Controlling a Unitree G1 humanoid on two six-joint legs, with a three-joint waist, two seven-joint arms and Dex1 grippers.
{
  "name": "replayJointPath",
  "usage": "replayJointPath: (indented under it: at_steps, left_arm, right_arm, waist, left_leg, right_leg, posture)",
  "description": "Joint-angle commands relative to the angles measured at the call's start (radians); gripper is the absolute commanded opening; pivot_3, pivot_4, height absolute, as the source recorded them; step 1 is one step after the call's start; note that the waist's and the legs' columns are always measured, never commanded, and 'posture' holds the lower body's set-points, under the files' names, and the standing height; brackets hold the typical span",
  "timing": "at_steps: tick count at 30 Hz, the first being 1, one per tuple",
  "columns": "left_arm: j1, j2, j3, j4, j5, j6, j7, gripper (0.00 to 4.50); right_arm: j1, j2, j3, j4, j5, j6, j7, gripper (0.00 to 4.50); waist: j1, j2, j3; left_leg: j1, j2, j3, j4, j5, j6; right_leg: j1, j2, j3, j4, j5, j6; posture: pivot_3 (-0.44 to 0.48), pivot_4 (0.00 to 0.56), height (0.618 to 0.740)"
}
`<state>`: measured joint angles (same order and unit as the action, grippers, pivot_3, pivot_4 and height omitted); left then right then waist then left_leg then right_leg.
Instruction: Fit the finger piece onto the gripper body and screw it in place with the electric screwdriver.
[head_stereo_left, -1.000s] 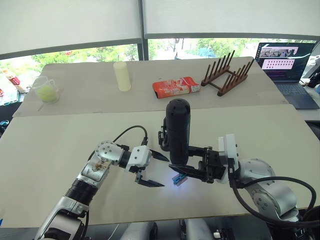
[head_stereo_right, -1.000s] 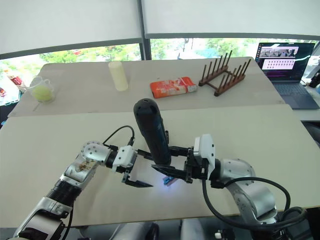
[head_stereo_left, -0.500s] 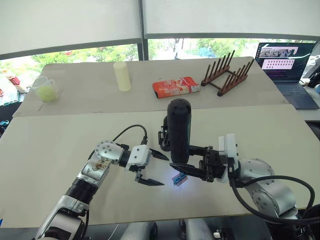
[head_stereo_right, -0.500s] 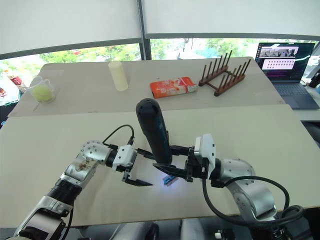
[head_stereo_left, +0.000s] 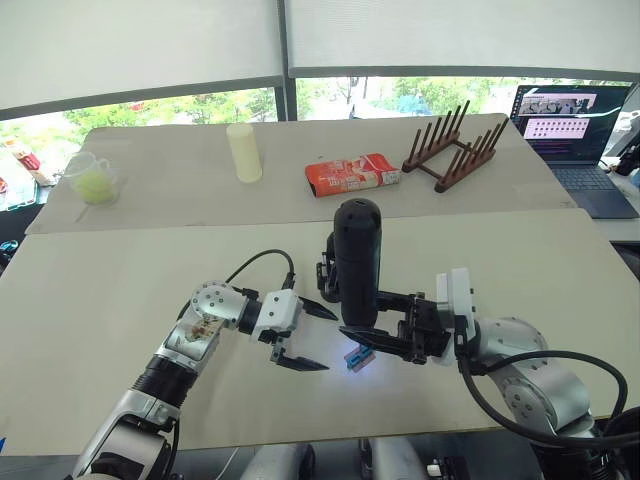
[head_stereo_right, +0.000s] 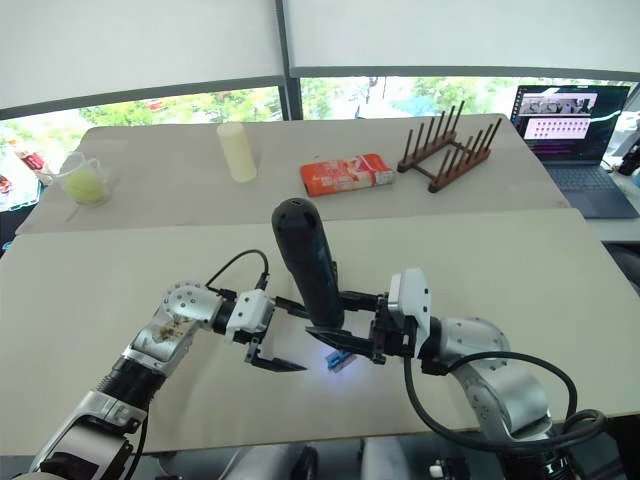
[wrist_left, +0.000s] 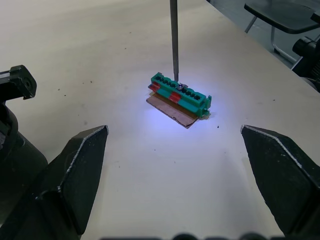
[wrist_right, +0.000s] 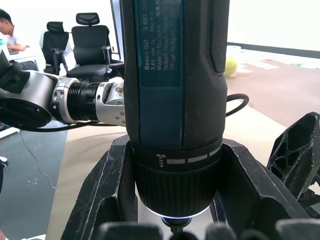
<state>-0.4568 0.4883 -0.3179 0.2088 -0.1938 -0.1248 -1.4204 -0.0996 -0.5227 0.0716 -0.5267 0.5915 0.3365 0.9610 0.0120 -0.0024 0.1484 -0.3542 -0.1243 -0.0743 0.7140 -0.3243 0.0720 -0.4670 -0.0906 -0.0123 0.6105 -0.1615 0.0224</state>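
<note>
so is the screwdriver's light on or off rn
On. The electric screwdriver stands upright in the right gripper, throwing a bluish-white glow on the table around the green terminal block under its bit.

Item count: one electric screwdriver (head_stereo_left: 357, 262), one green terminal block (wrist_left: 180, 95), two end effectors, left (head_stereo_left: 309, 338) and right (head_stereo_left: 372, 322), one dish rack (head_stereo_left: 455, 147)

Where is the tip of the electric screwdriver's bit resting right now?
The electric screwdriver, upright in the right gripper, has its bit on the green terminal block.
</note>
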Motion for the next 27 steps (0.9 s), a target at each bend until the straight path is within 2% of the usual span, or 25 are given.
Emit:
replayJointPath:
  at_steps: [1, 27]
  left_arm:
    - [-0.016, -0.004, 0.006, -0.007, -0.003, -0.017, 0.006, 4.5]
    - [-0.02, -0.013, 0.008, 0.017, 0.007, -0.035, 0.012, 4.5]
  right_arm:
    - [-0.002, 0.002, -0.004, -0.03, 0.012, -0.035, 0.012, 1.9]
    - [-0.011, 0.002, 0.002, -0.023, 0.0, -0.028, 0.007, 1.9]
  waist:
    - [0.0, 0.0, 0.0]
    - [0.0, 0.0, 0.0]
  left_leg:
    - [0.0, 0.0, 0.0, 0.0, 0.0, 0.0]
    - [0.0, 0.0, 0.0, 0.0, 0.0, 0.0]
  right_leg:
    - [0.0, 0.0, 0.0, 0.0, 0.0, 0.0]
    - [0.0, 0.0, 0.0, 0.0, 0.0, 0.0]
  posture:
    - [0.0, 0.15, 0.74]
    - [0.0, 0.15, 0.74]
